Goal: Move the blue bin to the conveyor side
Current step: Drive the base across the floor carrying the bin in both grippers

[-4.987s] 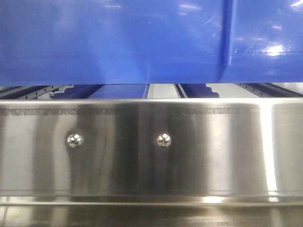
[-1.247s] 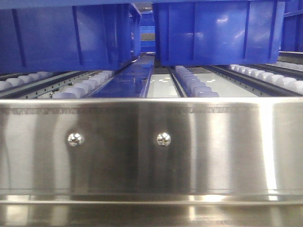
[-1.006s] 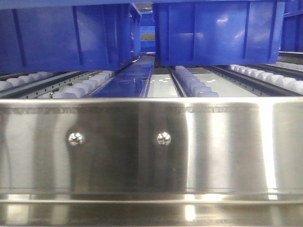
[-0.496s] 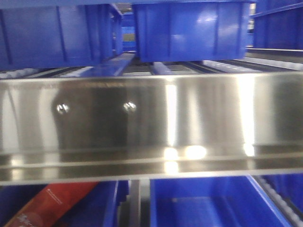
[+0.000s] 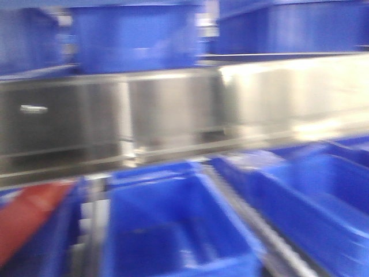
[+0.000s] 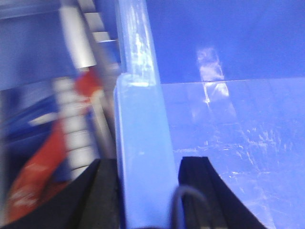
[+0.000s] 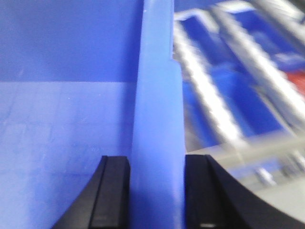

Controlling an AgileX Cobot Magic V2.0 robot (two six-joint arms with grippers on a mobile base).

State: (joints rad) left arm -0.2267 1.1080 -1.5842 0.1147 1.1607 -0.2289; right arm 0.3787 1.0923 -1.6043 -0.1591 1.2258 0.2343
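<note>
Front view: blurred, faces steel panel (image 5: 167,109) across the scene. Both wrist views: very near, looking along blue bin (image 6: 143,157) rim; they share its interior.

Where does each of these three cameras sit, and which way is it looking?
Front camera: off the arms, facing forward at a blurred steel panel and blue crates; no robot parts show.
Left wrist camera: looks past the black left fingers straddling the blue bin rim.
Right wrist camera: likewise, past the right fingers.
Shared: both wrist views show a blue rim and the bin's inside.
</note>
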